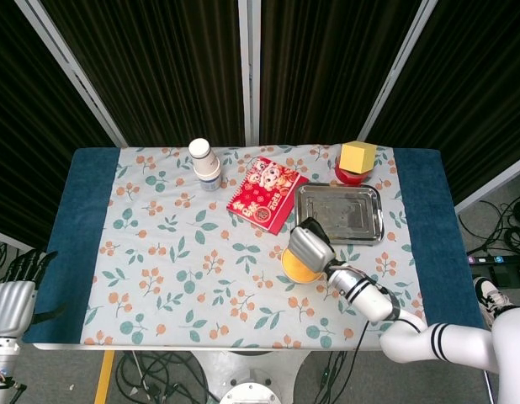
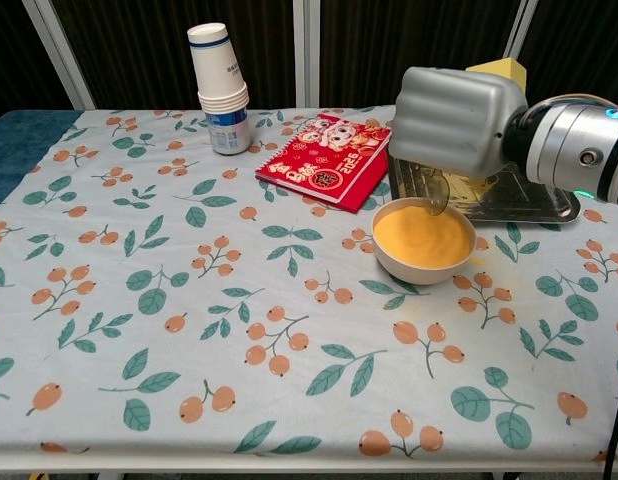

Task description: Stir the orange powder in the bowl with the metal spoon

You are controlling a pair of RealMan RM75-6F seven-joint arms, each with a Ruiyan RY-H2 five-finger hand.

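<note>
Mostly hidden spoon (image 2: 438, 193) under right hand (image 2: 457, 108)

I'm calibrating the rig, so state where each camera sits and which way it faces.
Head view: high above, looking steeply down on the whole table; shows the right hand with its arm, and the left hand at the table's edge.
Chest view: low at the near edge, looking across; shows only the right hand.
Shared: bowl, red booklet, cup stack, tray.
</note>
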